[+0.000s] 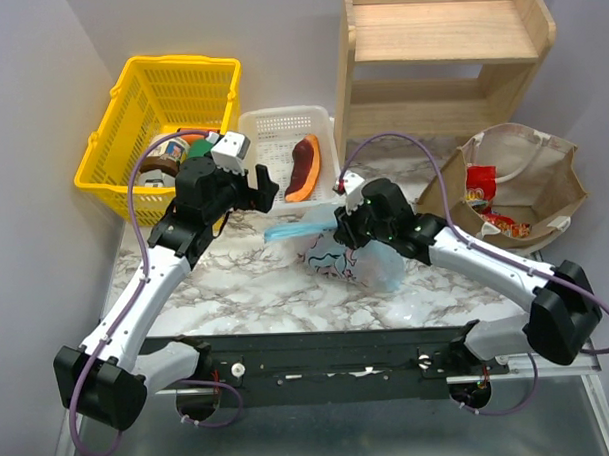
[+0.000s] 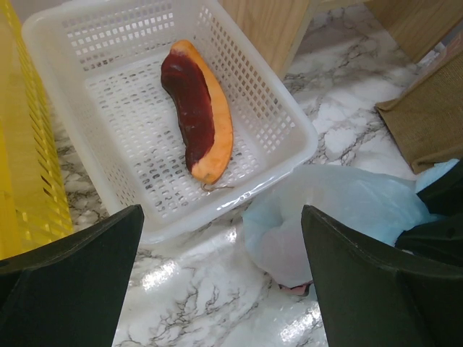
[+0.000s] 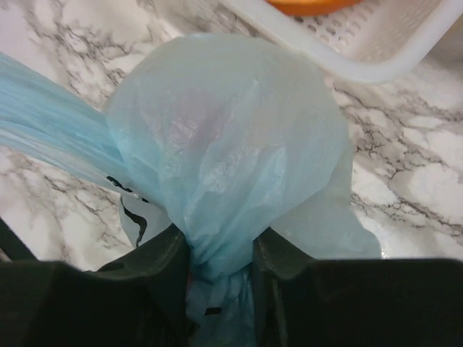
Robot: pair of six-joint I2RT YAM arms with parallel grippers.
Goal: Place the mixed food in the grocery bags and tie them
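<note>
The light-blue plastic bag [image 1: 347, 254] with cartoon prints lies on the marble table centre. My right gripper [image 1: 346, 219] is shut on its gathered neck; in the right wrist view the blue plastic [image 3: 224, 152] bulges above the fingers [image 3: 155, 271]. My left gripper [image 1: 261, 185] is open and empty above the table, just left of the bag [image 2: 340, 210]. The tan-brown bag [image 1: 513, 186] stands open at the right with red snack packets [image 1: 480, 187] inside. The bag's contents are hidden.
A white slotted tray [image 1: 281, 124] behind the bag holds a purple-and-orange wedge [image 1: 304, 168], also in the left wrist view [image 2: 197, 108]. A yellow mesh basket [image 1: 145, 103] with jars stands at back left. A wooden shelf [image 1: 443, 53] stands at back right.
</note>
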